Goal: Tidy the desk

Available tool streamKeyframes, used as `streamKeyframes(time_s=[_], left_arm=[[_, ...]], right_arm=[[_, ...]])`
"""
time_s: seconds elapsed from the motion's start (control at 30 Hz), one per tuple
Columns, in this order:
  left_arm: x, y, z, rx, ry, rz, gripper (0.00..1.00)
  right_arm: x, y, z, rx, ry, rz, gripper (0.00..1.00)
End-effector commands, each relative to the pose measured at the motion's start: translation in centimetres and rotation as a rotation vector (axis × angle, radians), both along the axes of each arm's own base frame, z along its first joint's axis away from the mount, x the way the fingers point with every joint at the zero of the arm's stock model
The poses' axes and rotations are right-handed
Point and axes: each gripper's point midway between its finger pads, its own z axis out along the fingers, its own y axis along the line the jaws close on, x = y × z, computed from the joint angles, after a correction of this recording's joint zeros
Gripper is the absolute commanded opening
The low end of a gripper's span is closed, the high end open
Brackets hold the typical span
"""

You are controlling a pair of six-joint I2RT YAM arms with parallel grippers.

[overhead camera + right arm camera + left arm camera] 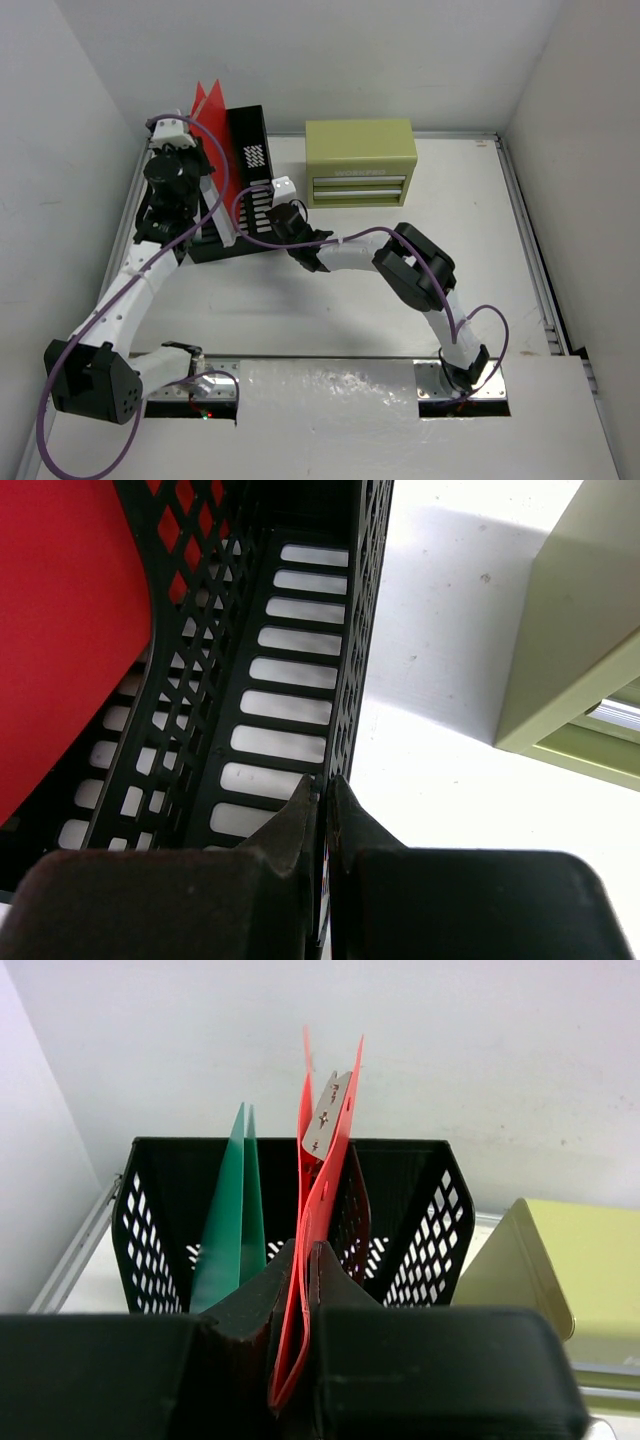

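Filing step: L pincer (305, 1260) clamped on red folder (318, 1220) w/ rack (425, 1250) just ahead, R pincer (325, 800) nipped on rack wall; next prob. lower & release.

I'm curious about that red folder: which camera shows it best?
The left wrist view: the red folder stands upright in the black mesh rack, pinched between the left jaws. The top view shows its broad red face beside the left arm; the right wrist view, a red patch beside the mesh.
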Motion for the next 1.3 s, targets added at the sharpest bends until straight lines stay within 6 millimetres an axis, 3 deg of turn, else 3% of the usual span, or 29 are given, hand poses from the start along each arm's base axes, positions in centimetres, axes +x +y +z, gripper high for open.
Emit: streamKeyframes(time_s=[0.0, 0.1, 0.2, 0.33, 0.57, 0.7, 0.83, 0.97, 1.1, 1.27], left_arm=[[-0.6, 0.6, 3.9, -0.080, -0.157, 0.029, 0.00], [-0.5, 0.8, 3.8, -0.072, -0.175, 0.037, 0.00], [-0.6, 1.2, 4.9, -0.064, -0.258, 0.062, 0.00], [-0.2, 1.7, 3.8, -0.060, -0.292, 0.094, 0.00], [0.9, 0.2, 4.3, -0.049, -0.358, 0.017, 0.00], [1.4, -0.9, 3.5, -0.038, -0.363, -0.039, 0.00], [2.3, -1.1, 1.3, -0.042, -0.317, -0.041, 0.00], [2.6, -0.9, -3.3, -0.019, -0.208, -0.030, 0.00], [1.7, -0.3, -6.5, -0.008, -0.099, -0.008, 0.00], [1.2, -1.7, -10.1, 0.027, 0.086, -0.091, 0.00]], right_arm=[[-1.8, 1.4, 0.2, 0.022, 0.043, 0.065, 0.00], [-1.6, 1.6, 0.2, 0.018, 0.043, 0.062, 0.00], [-1.6, 2.0, -0.3, 0.016, 0.057, 0.076, 0.00], [-2.0, 2.3, -1.1, 0.010, 0.073, 0.100, 0.00], [-3.2, 2.3, -1.8, -0.027, 0.094, 0.178, 0.00], [-3.7, 2.8, -2.5, -0.027, 0.112, 0.219, 0.00], [-4.1, 3.8, -3.1, -0.032, 0.134, 0.277, 0.00], [-4.7, 4.4, -3.4, -0.032, 0.157, 0.325, 0.00], [-4.3, 3.4, -3.1, -0.029, 0.147, 0.258, 0.00], [-3.2, 2.2, -2.0, 0.031, 0.112, 0.133, 0.00]])
